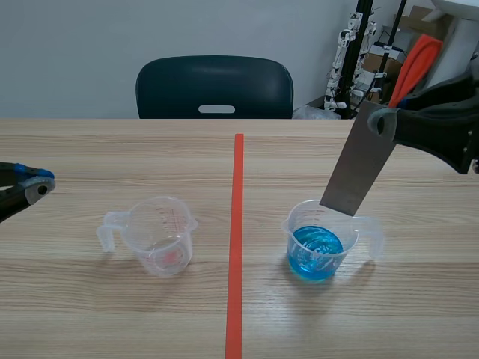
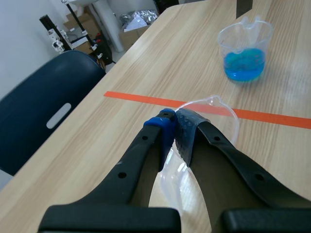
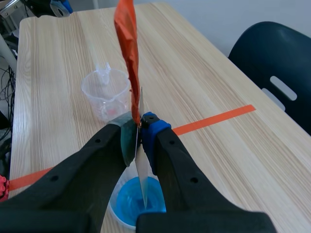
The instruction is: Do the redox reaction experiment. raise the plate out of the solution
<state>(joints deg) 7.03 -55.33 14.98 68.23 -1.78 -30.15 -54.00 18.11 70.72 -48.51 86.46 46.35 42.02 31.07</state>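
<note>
Over the solution cup (image 1: 329, 241), the right gripper (image 1: 385, 124) pinches the metal plate (image 1: 358, 166) at its top end. In the right wrist view the pads are clamped on both faces of the plate (image 3: 142, 174), which shows edge-on between the fingers.

- Plate hangs tilted, its top leaning toward the right arm's side of the solution cup. The lower edge sits at about rim height, over the cup's far rim.
- In the scene view the lower edge looks clear of the blue solution (image 1: 316, 250). From the wrist camera, the plate tip lines up over the blue, so contact cannot be judged there.
- An orange-red strip (image 3: 127, 39) rises from the plate's top, past the gripper.
- Solution cup is a clear plastic measuring cup with handle and spout, upright on the table (image 1: 419, 314) and roughly a third full.

The red tape line (image 1: 237, 239) runs between the solution cup and the empty cup (image 1: 161, 238). The empty cup is the same type, upright, with a faint reddish tint at the bottom.

The left gripper (image 2: 176, 119) is well apart from the solution cup, beyond the empty cup on that side. Its pads are pressed together on nothing. In its wrist view the empty cup's rim lies just ahead of the fingertips, with the solution cup farther ahead across the tape line.

A dark chair (image 1: 215, 86) stands behind the far table edge, across from the solution cup and toward the empty cup's side.
</note>
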